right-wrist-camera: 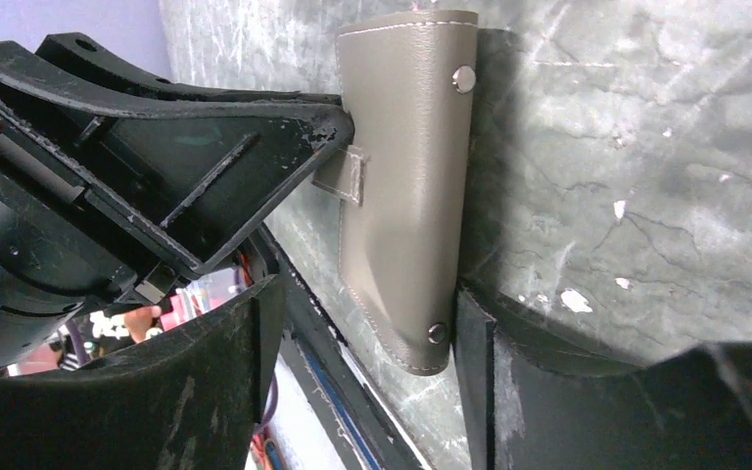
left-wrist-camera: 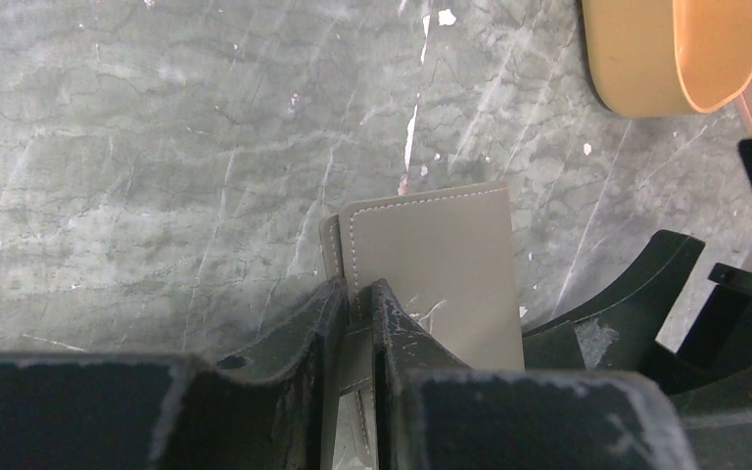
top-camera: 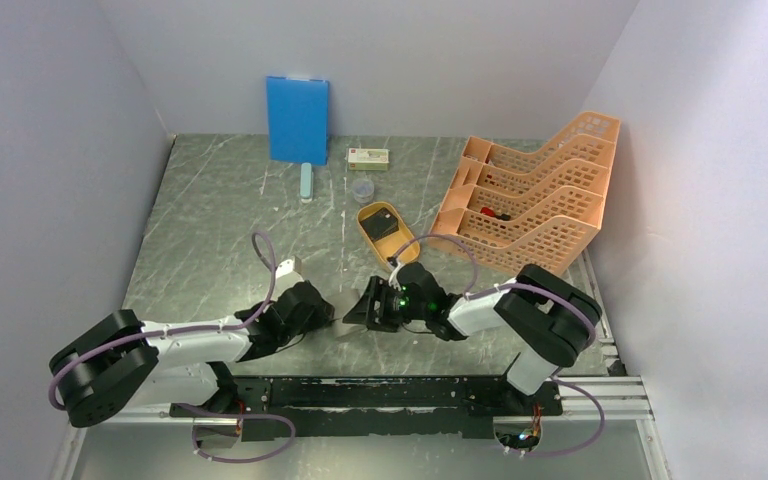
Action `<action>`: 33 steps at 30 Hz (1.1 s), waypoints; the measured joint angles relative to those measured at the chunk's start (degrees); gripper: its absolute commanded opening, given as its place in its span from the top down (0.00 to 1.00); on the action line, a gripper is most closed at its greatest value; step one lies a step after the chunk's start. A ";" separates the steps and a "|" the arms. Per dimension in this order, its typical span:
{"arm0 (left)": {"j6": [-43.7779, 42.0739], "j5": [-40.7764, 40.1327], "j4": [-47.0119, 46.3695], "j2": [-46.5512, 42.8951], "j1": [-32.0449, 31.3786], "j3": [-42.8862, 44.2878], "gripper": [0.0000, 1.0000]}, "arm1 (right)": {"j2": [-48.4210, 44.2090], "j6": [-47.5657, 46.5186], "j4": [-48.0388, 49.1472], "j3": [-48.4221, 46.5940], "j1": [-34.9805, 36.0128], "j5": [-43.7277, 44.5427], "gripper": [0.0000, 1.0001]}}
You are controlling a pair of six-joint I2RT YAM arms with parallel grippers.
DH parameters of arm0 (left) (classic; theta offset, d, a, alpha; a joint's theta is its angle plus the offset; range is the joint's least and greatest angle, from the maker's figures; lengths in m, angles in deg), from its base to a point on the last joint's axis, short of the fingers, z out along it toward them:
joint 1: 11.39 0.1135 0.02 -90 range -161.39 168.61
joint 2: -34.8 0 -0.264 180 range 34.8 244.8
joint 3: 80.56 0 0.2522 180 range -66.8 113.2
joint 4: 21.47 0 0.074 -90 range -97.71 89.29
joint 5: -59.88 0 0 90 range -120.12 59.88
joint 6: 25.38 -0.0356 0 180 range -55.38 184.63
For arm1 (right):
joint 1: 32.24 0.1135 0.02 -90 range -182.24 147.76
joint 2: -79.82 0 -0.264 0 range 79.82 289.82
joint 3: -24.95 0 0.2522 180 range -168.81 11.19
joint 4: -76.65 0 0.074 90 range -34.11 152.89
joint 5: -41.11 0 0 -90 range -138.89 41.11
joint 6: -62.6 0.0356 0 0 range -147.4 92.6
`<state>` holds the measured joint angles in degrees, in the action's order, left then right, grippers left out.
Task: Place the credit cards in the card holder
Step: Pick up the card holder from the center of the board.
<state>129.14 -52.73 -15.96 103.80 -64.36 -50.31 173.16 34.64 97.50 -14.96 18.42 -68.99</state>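
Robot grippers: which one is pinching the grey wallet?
The left gripper: its jaws are clamped on the card holder, while the right gripper stands wide open with the holder's end between its jaws.

A grey marbled table carries a blue board leaning upright on the far wall. Near it lie a pale bar, a white-and-green box and a small clear cup. An orange oval tray sits mid-table, and a tiered orange file rack stands far right.

Grey marbled table with orange oval tray, orange file rack, white-and-green box, clear cup, blue board.
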 measured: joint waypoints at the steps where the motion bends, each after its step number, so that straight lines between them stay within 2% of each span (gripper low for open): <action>1: 0.11 0.00 -0.44 0.11 0.00 -0.15 0.81 | 0.26 0.33 0.98 0.39 -0.07 -0.09 0.44; 6: 0.76 0.13 -2.23 0.28 0.04 -0.96 0.81 | 1.62 1.84 4.33 2.51 -0.11 -0.55 0.59; 17: 1.33 0.94 -5.57 1.16 0.26 -2.03 0.81 | 3.65 3.69 9.09 3.78 -0.09 -2.51 0.56; 22: 1.33 1.01 -6.51 1.42 0.28 -2.34 0.81 | 6.40 5.99 13.68 3.78 -0.02 -2.99 0.58; 24: 1.33 0.98 -6.71 1.46 0.28 -2.38 0.81 | 7.32 6.64 15.06 3.78 0.09 -3.04 0.66; 30: 1.31 1.05 -7.02 1.62 0.35 -2.43 0.81 | 8.90 8.04 16.57 3.78 0.57 -2.84 1.00; 33: 1.01 1.27 -4.74 0.46 0.42 -1.44 0.77 | 7.34 6.56 14.14 3.52 1.03 -1.99 1.00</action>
<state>130.14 -51.46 -20.70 104.26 -63.95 -51.75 180.50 41.20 111.64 -11.44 19.45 -70.97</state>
